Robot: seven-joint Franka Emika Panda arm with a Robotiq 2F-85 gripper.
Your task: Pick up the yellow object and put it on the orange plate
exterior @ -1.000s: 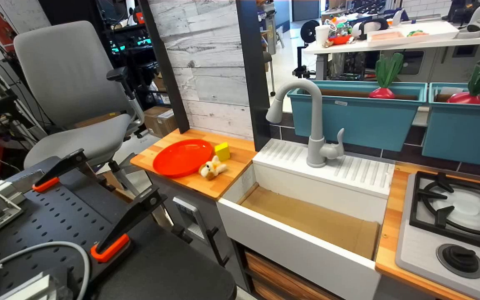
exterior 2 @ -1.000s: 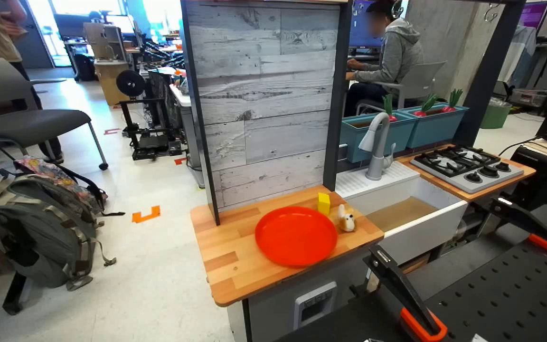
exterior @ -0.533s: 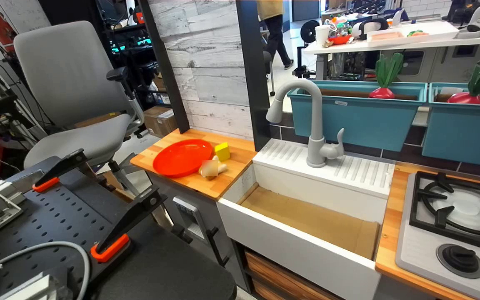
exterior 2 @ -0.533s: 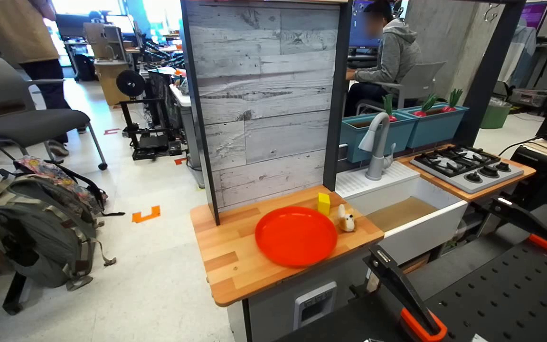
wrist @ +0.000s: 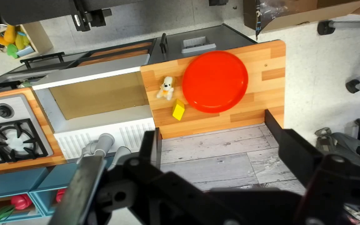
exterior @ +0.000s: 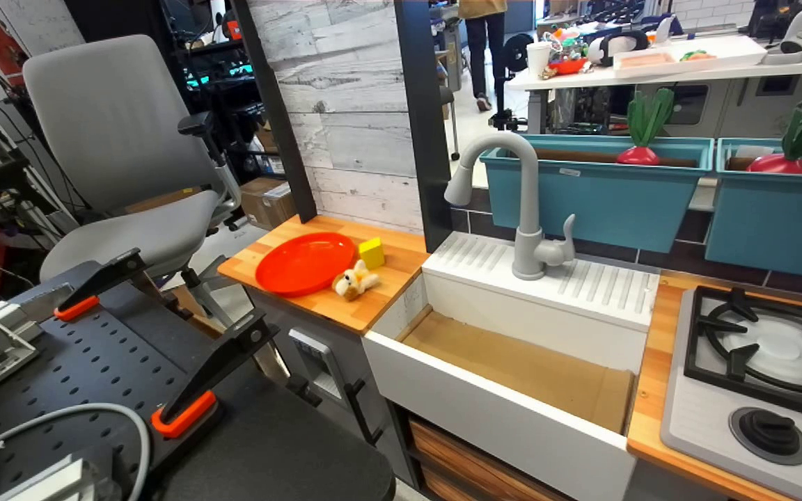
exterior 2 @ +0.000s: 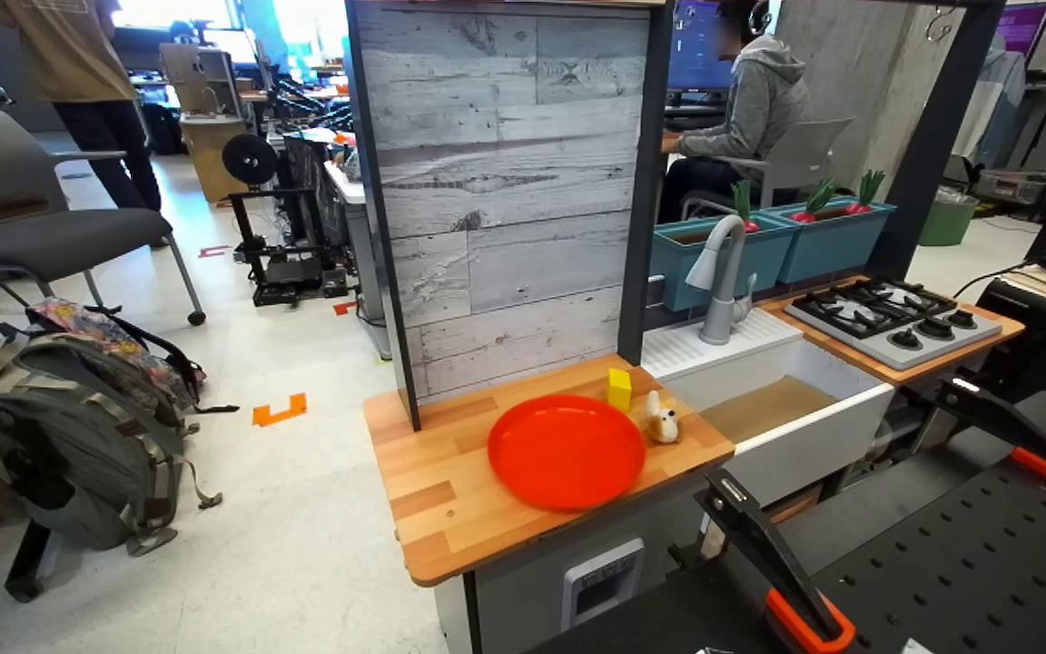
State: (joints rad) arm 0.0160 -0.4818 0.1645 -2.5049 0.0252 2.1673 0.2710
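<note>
Claw (wrist: 219, 140) is gaping wide, fingers (wrist: 298, 154) spread way apart. Yellow block (wrist: 178, 110) is sitting on the wooden counter (wrist: 269, 90) out past the fingers, kinda toward the finger nearer the faucet (wrist: 105, 142). Orange plate (wrist: 215, 82) is just beside the block, pretty much dead ahead of the gap, and a little plush dog (wrist: 166, 88) sits beyond the block from the claw.

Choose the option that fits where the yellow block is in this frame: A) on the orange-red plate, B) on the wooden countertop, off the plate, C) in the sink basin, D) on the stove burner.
B: the wrist view shows the yellow block on the wooden countertop, near the toy dog, with a strip of wood showing between it and the orange-red plate.
</note>
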